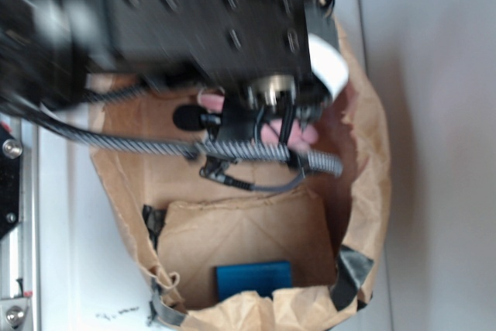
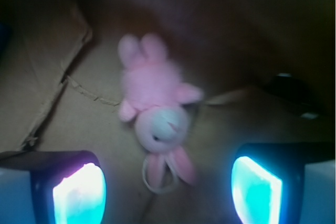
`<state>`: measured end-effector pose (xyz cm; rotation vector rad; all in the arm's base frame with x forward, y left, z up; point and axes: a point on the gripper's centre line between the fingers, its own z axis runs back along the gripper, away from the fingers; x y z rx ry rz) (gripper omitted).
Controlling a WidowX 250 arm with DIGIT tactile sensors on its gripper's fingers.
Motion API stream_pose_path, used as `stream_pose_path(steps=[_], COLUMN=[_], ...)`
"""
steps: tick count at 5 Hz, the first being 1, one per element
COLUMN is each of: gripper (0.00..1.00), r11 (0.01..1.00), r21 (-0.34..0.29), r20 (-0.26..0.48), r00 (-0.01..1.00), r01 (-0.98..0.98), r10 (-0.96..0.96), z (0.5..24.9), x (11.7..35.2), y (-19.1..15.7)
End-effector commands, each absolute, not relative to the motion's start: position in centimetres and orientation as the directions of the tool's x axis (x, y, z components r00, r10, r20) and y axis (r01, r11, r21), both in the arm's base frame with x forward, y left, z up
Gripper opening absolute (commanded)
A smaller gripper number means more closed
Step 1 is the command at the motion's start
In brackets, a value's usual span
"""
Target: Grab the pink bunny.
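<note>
The pink bunny (image 2: 155, 106) lies flat on the brown paper floor, head toward me, its two ears and white string loop reaching down between my fingertips. My gripper (image 2: 167, 190) is open; its two glowing pads (image 2: 79, 195) stand wide apart on either side of the ears without touching the plush. In the exterior view the arm covers most of the bunny (image 1: 283, 133); only a patch of pink shows under the gripper (image 1: 271, 125), deep in the bag.
Everything sits inside an open brown paper bag (image 1: 372, 168) with raised crumpled walls. A folded cardboard flap (image 1: 240, 238) and a blue block (image 1: 254, 278) lie at the bag's near end. A dark object (image 2: 289, 85) rests beyond the bunny at right.
</note>
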<state>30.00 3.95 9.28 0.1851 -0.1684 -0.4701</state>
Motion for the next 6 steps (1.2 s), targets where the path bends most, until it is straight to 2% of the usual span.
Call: stream_pose_path(steps=[1, 3, 4, 6], gripper=[1.0, 1.0, 1.0, 1.0], r11=[0.85, 0.841, 0.86, 0.852], r21=[0.262, 0.255, 0.264, 0.314], r20=[0.129, 0.141, 0.138, 0.128], r00=[0.856, 0.842, 0.865, 0.87], r01=[0.458, 0.477, 0.437, 0.42], r10=[-0.501, -0.52, -0.482, -0.476], z=[9.2, 10.0, 9.8, 8.8], x=[32.4, 33.1, 34.0, 34.4], y=[1.5, 0.4, 2.5, 4.2])
